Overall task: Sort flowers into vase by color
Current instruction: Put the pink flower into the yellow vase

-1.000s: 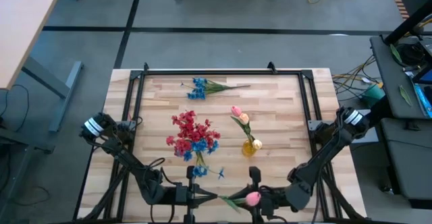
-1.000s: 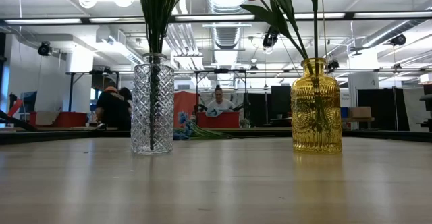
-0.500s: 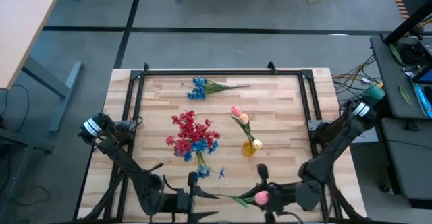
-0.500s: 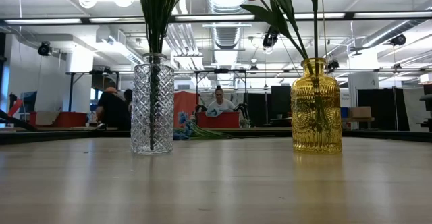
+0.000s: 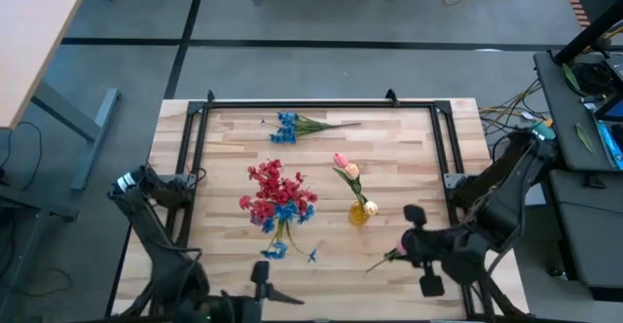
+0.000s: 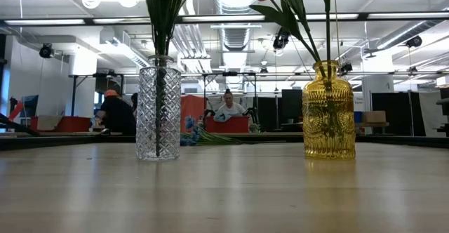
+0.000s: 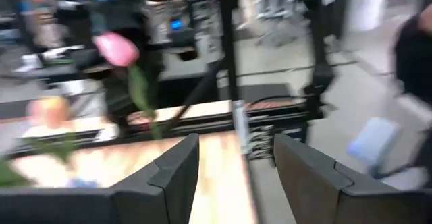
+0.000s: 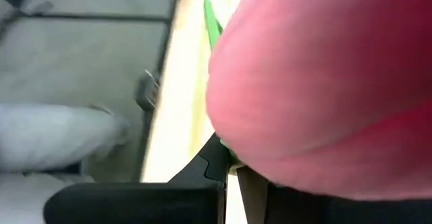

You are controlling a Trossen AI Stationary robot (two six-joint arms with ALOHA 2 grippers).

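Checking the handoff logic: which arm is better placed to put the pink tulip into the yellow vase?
Right. The right gripper already holds the pink tulip close to the yellow vase; the left gripper is open and empty at the table's near edge.

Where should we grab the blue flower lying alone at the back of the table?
On the bare green stem, clear of the blossoms. The blue flower lies flat, stem pointing toward the right arm's side, so come straight down with fingers straddling the stem. The right gripper holds a pink tulip; the left gripper is open.
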